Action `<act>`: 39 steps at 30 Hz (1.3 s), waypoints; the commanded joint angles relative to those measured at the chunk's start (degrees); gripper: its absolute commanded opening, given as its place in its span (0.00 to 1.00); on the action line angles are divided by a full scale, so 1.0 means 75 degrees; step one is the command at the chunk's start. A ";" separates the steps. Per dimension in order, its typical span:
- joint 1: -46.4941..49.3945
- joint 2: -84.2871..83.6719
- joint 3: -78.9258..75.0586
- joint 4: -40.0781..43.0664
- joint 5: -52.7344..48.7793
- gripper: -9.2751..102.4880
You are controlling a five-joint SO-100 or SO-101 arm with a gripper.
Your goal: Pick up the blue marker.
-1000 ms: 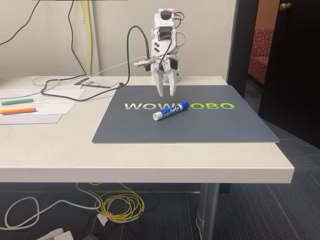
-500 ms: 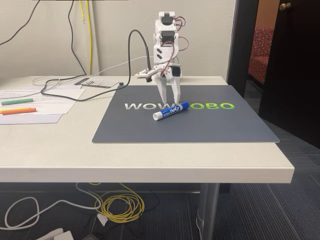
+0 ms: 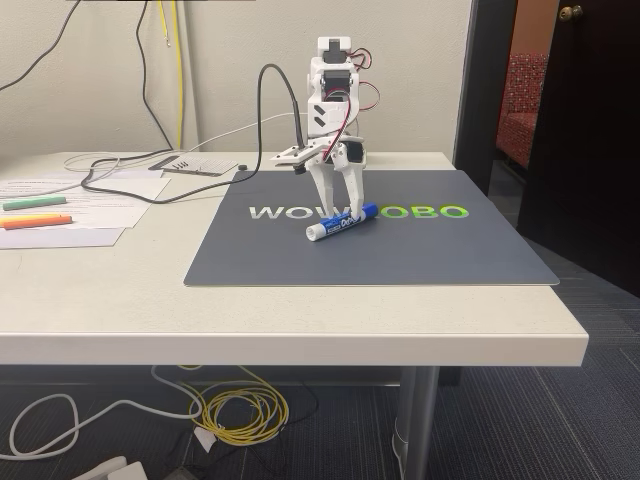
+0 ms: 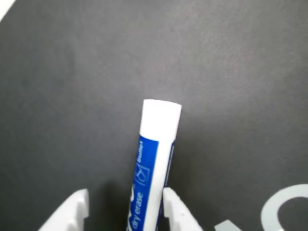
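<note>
The blue marker [image 3: 328,228] lies flat on the dark grey mat [image 3: 400,255], its blue cap pointing right and away in the fixed view. My white gripper [image 3: 343,212] has come down over its middle, open, with one finger on each side. In the wrist view the marker [image 4: 153,159] runs up from the bottom edge with its white end on top. There the gripper [image 4: 125,211] straddles it, and the right fingertip [image 4: 174,209] is close against the barrel while the left one stands apart. The jaws are not closed on it.
The mat bears WOWROBO lettering [image 3: 285,212]. At the table's left, a green highlighter [image 3: 33,202] and an orange highlighter [image 3: 35,221] lie on papers [image 3: 95,205]. Cables [image 3: 130,175] trail behind the arm. The table's front edge [image 3: 300,345] is near.
The gripper has come down from above the mat and now has its open fingers around the marker. The marker has not moved.
</note>
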 commanded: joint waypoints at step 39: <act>0.0070 -0.0188 -0.0352 0.0105 -0.0949 0.19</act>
